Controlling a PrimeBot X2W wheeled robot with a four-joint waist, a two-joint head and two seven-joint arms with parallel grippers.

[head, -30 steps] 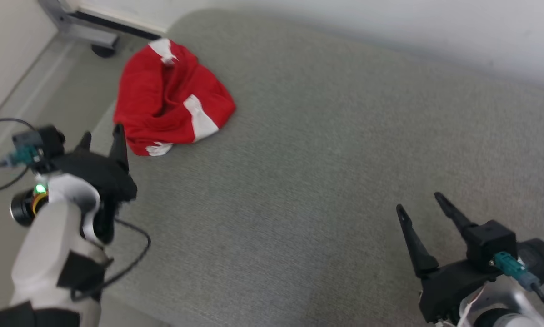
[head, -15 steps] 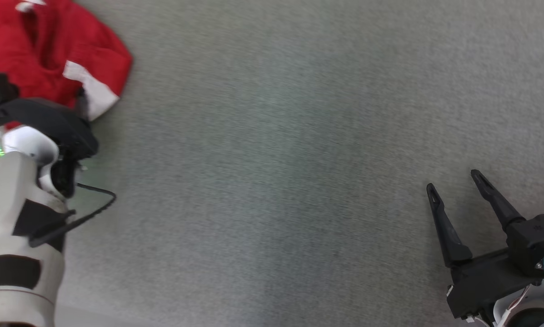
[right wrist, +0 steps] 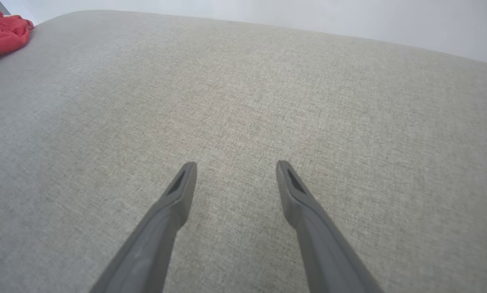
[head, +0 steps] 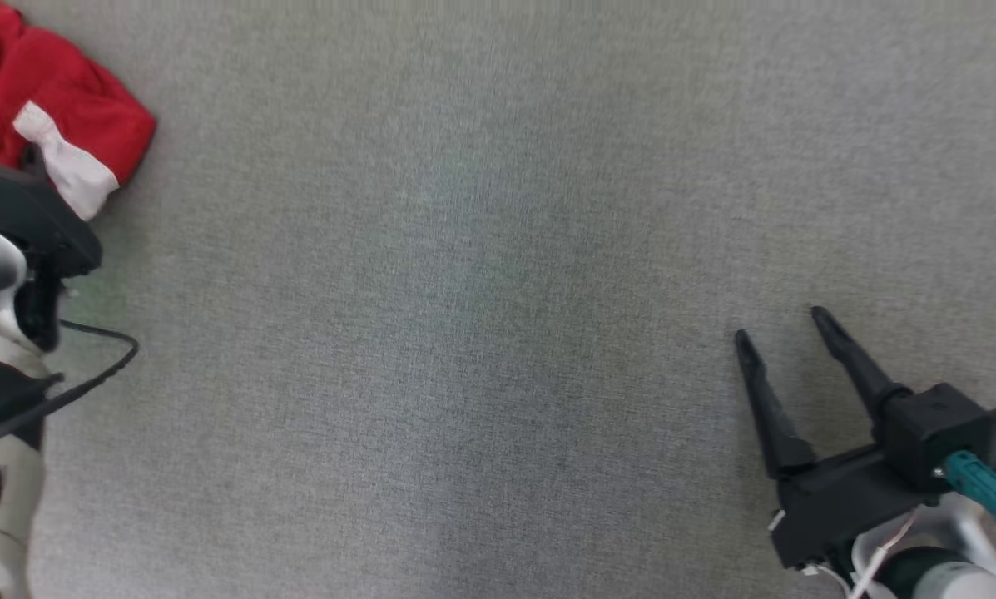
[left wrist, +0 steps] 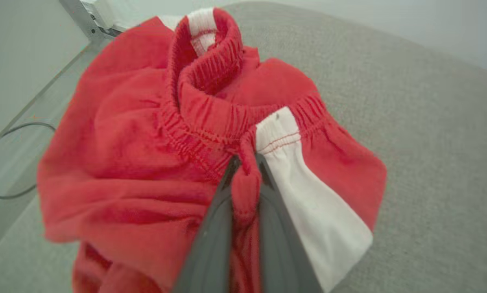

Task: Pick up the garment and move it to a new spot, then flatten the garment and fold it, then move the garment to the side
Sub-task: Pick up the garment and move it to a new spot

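Progress: the task stands at its first step. The garment [head: 69,125], red shorts with white side panels and an elastic waistband, lies crumpled at the far left of the grey fabric surface [head: 498,291]. It is bunched, not flattened and not folded. In my judgement the grasp is made, while the carry to a new spot, the flattening, the folding and the final move aside all remain. The cloth has not yet left the surface.

Left claw [left wrist: 246,160]: drawn narrow, its two fingers pinching a fold of red cloth just below the waistband, beside the white panel.

Right claw [head: 779,326]: spread wide and holding nothing. It hangs over bare fabric at the lower right, well apart from the garment.
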